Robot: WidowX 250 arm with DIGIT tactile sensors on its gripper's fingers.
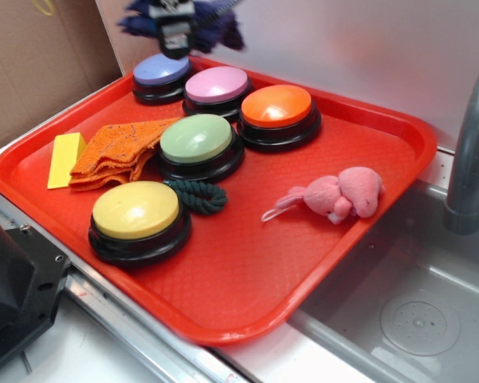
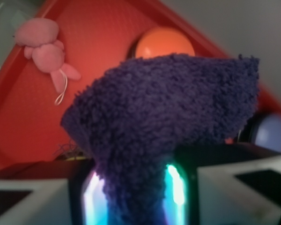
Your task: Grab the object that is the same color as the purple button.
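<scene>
Jaws closed on the purple cloth (image 1: 215, 28): in the exterior view the gripper (image 1: 176, 36) hangs above the purple button (image 1: 161, 72) at the red tray's (image 1: 367, 183) far edge, the cloth's ends spreading left and right of it. In the wrist view the cloth (image 2: 168, 112) rises from between the jaws and fans wide crosswise, its long axis horizontal, hiding most of the orange button (image 2: 165, 42); the pink plush mouse (image 2: 42, 49) lies apart.

I count five buttons on one red tray (image 1: 383, 159): purple (image 1: 161, 70), pink (image 1: 216, 84), orange (image 1: 276, 105), green (image 1: 195, 137) and yellow (image 1: 136, 209). There are two cloths, the purple cloth (image 2: 168, 108) and an orange cloth (image 1: 116, 150). I also see one yellow block (image 1: 65, 158), one dark green rope loop (image 1: 201, 195) and one pink plush mouse (image 1: 339, 194).
</scene>
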